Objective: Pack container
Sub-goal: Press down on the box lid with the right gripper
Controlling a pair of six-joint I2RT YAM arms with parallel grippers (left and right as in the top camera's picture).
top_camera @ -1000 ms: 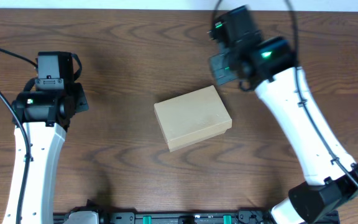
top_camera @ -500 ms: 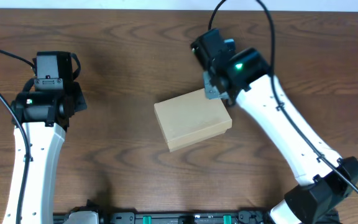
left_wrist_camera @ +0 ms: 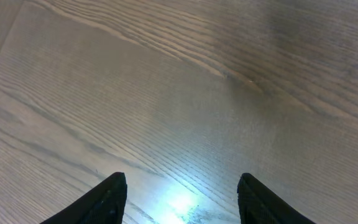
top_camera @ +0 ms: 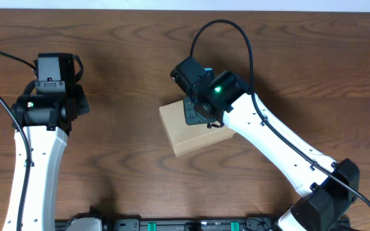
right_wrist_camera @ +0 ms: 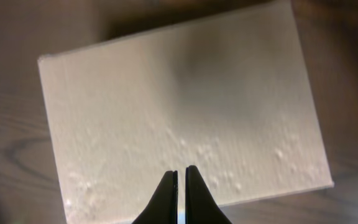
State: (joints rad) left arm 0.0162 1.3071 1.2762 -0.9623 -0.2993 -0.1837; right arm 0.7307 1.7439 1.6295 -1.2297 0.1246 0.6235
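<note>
The container [top_camera: 185,135] is a plain tan cardboard box, lid closed, at the middle of the wooden table. It fills the right wrist view [right_wrist_camera: 179,106]. My right gripper [right_wrist_camera: 180,173] hangs over the box's top with its jaws shut and nothing between them. In the overhead view the right wrist [top_camera: 201,96] covers the box's far right part. My left gripper [left_wrist_camera: 180,183] is open and empty over bare wood at the left, far from the box; the overhead view shows only its arm head [top_camera: 51,96]. No pens are in view.
The wooden table [top_camera: 108,38] runs on all sides of the box. Black cables [top_camera: 223,29] loop from both arms. A black rail with green clips [top_camera: 172,224] lies along the front edge.
My right arm has swung left and toward the front, from beyond the box's far right corner to over the box's top. The left arm and the box have not moved.
</note>
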